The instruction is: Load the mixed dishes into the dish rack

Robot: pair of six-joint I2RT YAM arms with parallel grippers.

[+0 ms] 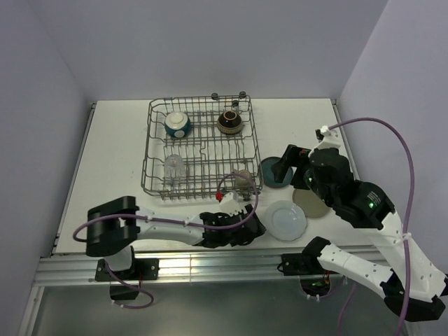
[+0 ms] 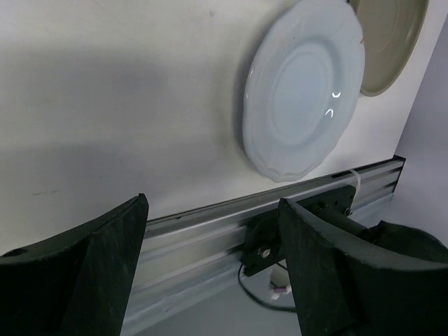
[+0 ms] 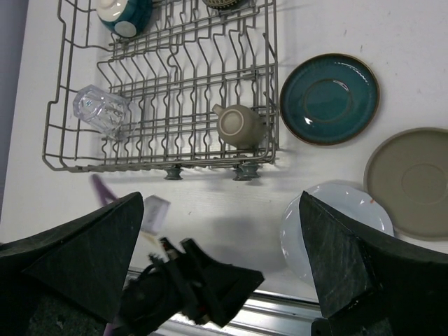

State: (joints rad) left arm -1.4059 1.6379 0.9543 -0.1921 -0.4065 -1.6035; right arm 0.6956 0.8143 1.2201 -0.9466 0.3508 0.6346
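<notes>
Between the spread fingers (image 2: 84,273) of the left gripper (image 2: 211,210) there is only bare white table (image 2: 105,91) and the metal rail (image 2: 203,241) at its near edge, with a black bracket on it; they pinch nothing. Just beyond the right fingertip the pale-blue plate (image 2: 304,91) lies flat and face up, and the beige plate (image 2: 392,42) lies flat past it, the two rims touching or overlapping. The right gripper (image 3: 218,210) hangs above the table with its fingers (image 3: 84,259) spread wide and empty. Beyond its right finger lies the teal plate (image 3: 329,89), also flat. Straight ahead is the wire rack (image 3: 168,84). At its nearest right corner sits the mug (image 3: 238,124), its handle pointing left. The glass (image 3: 101,110) stands upside down at the nearest left corner. The teal bowl (image 3: 122,10) and the brown bowl (image 1: 229,122) sit in the farthest row.
</notes>
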